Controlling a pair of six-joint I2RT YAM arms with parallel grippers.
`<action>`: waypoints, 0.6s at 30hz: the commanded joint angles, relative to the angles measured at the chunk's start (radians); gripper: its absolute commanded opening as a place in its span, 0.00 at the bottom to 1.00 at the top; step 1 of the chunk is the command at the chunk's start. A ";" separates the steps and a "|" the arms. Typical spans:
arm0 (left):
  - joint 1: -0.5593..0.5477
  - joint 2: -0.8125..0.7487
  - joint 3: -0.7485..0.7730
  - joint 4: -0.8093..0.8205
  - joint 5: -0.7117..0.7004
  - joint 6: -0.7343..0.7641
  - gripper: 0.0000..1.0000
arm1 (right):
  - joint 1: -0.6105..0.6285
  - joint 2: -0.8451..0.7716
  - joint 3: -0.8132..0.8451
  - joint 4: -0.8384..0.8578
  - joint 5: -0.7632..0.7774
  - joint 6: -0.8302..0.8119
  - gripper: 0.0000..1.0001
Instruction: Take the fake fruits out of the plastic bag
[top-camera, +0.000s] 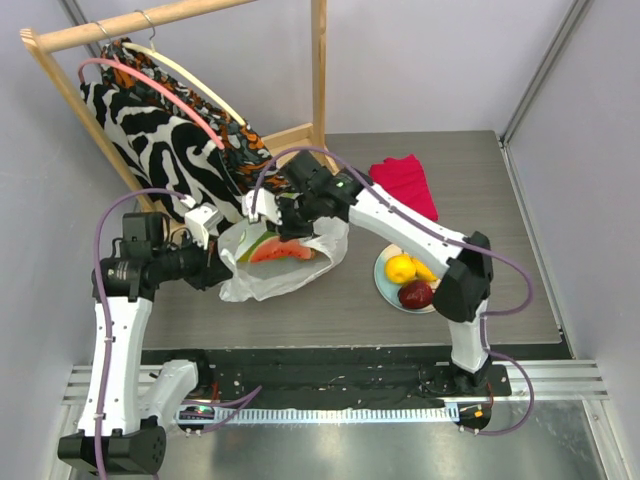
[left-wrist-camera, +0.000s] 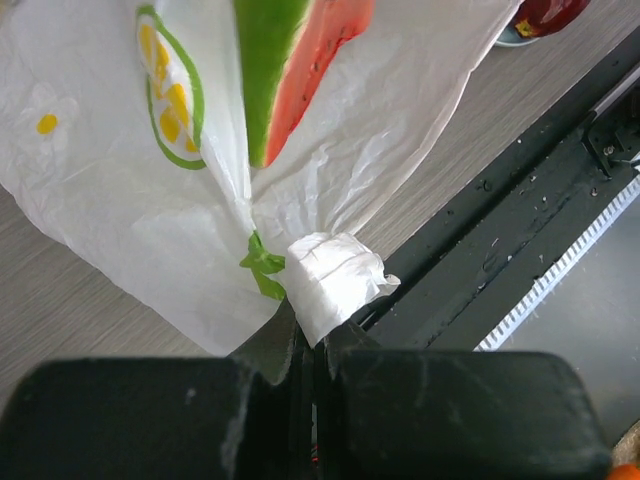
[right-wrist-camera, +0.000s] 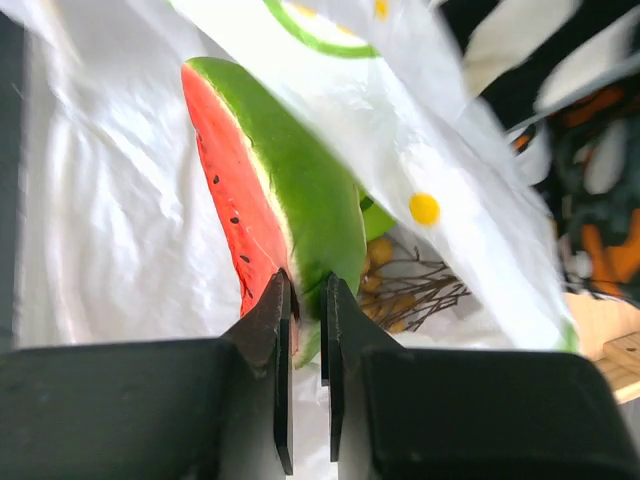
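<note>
Lit brightly and evenly from overhead in the top view, leaving only soft, pale shadows on the desk (top-camera: 350, 300) beside the left gripper (top-camera: 215, 232). Glaring off the metal strip (top-camera: 300, 442) nearest the arm bases. Nearly blown out on the white plastic bag (left-wrist-camera: 110, 230) ahead of that gripper. Smeared with blur up and right of the right gripper (right-wrist-camera: 305, 290), yet crisp on the watermelon slice (right-wrist-camera: 260, 190) between its fingers. Dark and soft-focused across both gripper bodies.

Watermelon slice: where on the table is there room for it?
Bare table lies right of the plate and red cloth, and along the near edge between the plastic bag and the black rail. The plate already holds fruits; the back-left is crowded by the clothes rack and bag.
</note>
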 joint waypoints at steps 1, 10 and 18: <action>0.006 0.012 0.022 0.046 0.030 -0.023 0.00 | -0.014 -0.113 0.011 0.105 -0.106 0.213 0.01; 0.006 0.025 0.026 0.082 -0.005 -0.064 0.00 | -0.109 -0.295 0.019 0.142 -0.056 0.463 0.01; 0.007 0.038 0.023 0.111 0.003 -0.074 0.00 | -0.651 -0.470 -0.208 -0.022 0.073 0.591 0.01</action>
